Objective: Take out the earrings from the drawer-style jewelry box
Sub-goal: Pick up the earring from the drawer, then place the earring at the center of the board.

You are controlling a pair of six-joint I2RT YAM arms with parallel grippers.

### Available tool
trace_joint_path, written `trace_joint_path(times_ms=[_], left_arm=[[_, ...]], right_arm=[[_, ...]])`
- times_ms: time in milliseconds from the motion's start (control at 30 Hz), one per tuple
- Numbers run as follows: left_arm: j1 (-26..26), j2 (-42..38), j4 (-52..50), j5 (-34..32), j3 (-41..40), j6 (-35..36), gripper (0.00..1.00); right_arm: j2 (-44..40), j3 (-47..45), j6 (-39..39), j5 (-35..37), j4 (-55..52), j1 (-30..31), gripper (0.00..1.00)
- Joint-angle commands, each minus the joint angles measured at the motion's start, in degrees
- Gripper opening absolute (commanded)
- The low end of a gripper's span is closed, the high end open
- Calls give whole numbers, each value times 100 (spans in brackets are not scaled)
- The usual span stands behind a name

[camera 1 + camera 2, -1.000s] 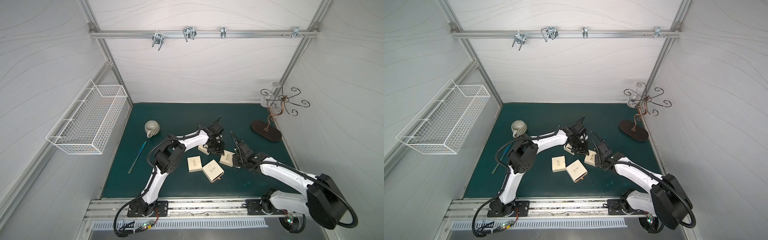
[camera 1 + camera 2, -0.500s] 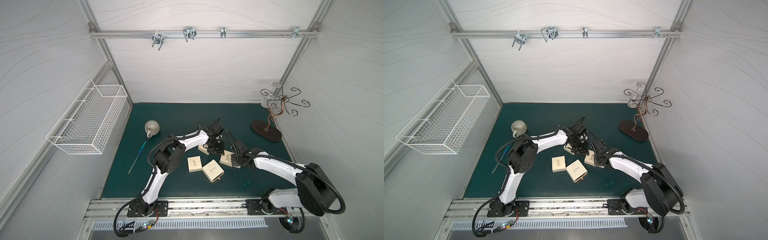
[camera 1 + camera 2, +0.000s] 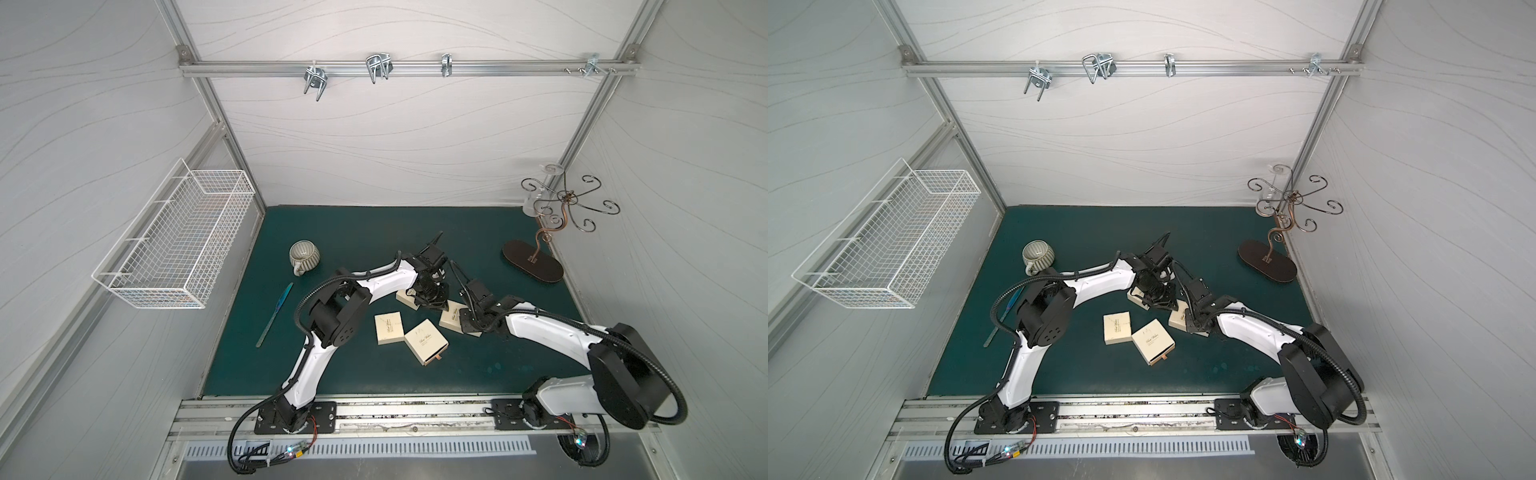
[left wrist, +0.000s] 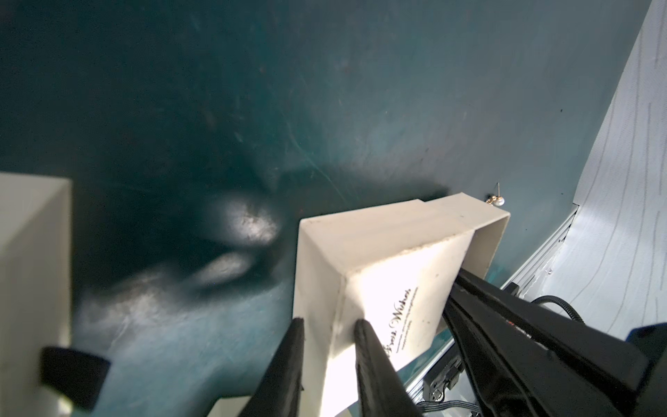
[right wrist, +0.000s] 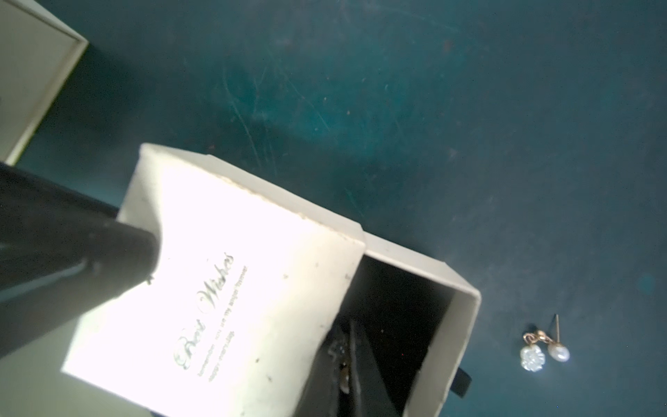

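White-panelled cell, dark teal table [image 3: 365, 232]. Both arms meet at the jewelry box [image 5: 223, 289], a cream sleeve with cursive lettering on top. Its drawer [image 5: 451, 335] is pulled partway out and the interior is dark.

Left pincer [image 4: 329, 323]: clamped on the jewelry box, fingers pinching the sleeve's edge at the end opposite the pulled-out drawer.

Right pincer [image 5: 346, 343]: reaching down into the open drawer, fingers closed together. I cannot tell whether anything sits between them.

Two earrings [image 5: 532, 358] lie on the table just beside the drawer's pulled-out end, outside the box. One is flower-shaped, one a round pearl, and they lie close together.

Other cream boxes [image 3: 389, 329] lie near the jewelry box, and a ribbed mug [image 3: 304, 254] stands well apart from it.
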Motion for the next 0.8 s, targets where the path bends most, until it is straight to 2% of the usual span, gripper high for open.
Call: trace_joint_path(times_ms=[0,367,533,633,767], left_arm=[[21,456,-371,-741,-283,16,27],[23,513,-403,-704,-223,20,27],[21,535,-423,-705,-183,29,27],[20,536,-435,-708,-177,38,27],[19,537,-433,-708,-177,41,27]], right_arm=[[-336,-159,69,22,65,24,4],[-1448,-620,291,557,179,-28,5],[-1522,-604,371,723,34,-123,4],[-1699,-607,546,1077,-210,-250,3],[-2047,-745,781,1203,-368,-578,4]])
